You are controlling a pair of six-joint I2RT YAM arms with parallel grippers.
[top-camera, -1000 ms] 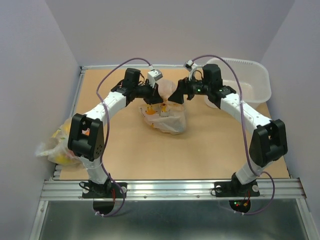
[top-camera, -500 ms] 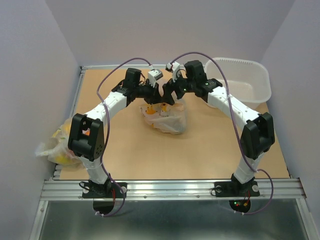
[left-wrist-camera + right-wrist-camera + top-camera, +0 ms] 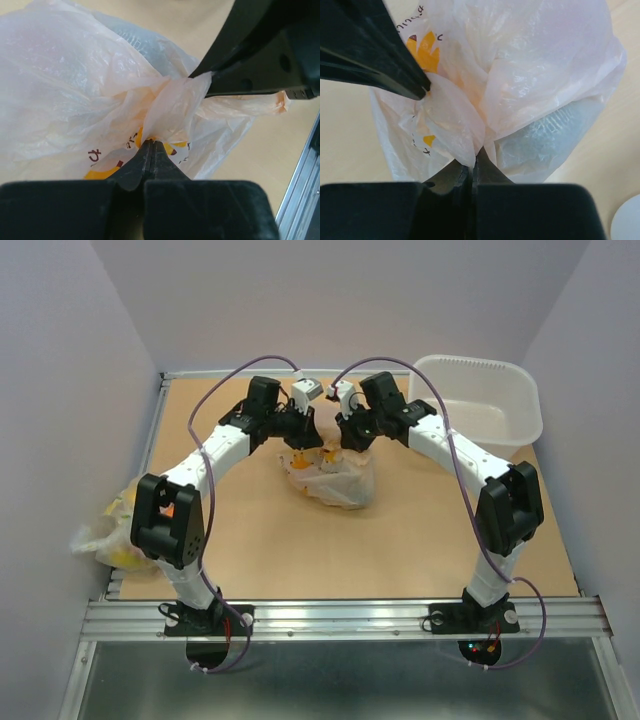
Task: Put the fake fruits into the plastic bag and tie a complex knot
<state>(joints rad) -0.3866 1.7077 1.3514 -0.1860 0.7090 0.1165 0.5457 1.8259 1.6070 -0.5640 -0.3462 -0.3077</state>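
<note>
The plastic bag [image 3: 338, 480] lies crumpled at the middle back of the table, cream-white with orange-yellow prints. My left gripper [image 3: 314, 438] is shut on a fold of its upper film, its tips [image 3: 151, 143] pinching just under a bunched twist [image 3: 167, 105]. My right gripper [image 3: 348, 440] is shut on the same bunch from the other side, with film caught at its tips [image 3: 474, 161]. Each wrist view shows the other gripper's black fingers [image 3: 250, 55] [image 3: 375, 55] touching the bunch. I cannot tell whether the bunch is a knot. The fake fruits cannot be made out through the film.
A white rigid tub [image 3: 490, 405] stands at the back right. A second bag [image 3: 115, 530] with yellow contents hangs off the table's left edge beside the left arm. A metal rail [image 3: 340, 618] runs along the near edge.
The right arm came down to the bag from just above it, and its gripper went from open to shut on the bag's film. The left gripper held still, shut on the bag.
</note>
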